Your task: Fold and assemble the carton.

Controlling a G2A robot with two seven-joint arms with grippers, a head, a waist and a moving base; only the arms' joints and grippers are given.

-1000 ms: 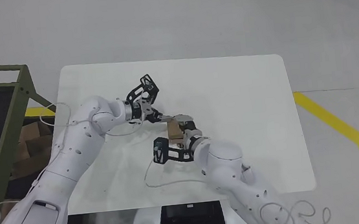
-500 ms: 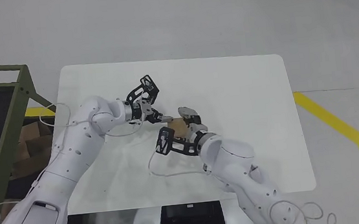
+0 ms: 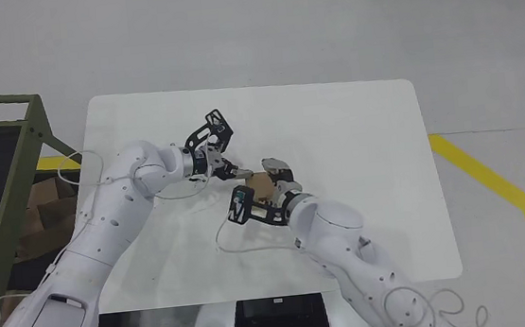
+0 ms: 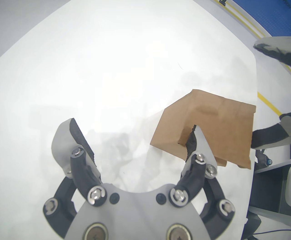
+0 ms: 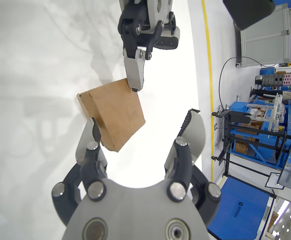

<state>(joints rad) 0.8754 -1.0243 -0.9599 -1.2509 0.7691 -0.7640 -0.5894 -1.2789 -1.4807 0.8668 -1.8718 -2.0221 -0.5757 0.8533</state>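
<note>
top view: the carton (image 3: 258, 185) is seen near the middle of the surface (image 3: 354, 126), between the two hands. it is judged partly done: panels are folded into a box shape, and closing is left. the left hand (image 4: 134, 127) and right hand (image 5: 143, 118) are spread, one finger of each touching it. its flaps and underside are hidden.

Left end effector (image 4: 134, 125) and right end effector (image 5: 142, 116) face each other closely, each splayed wide.
</note>
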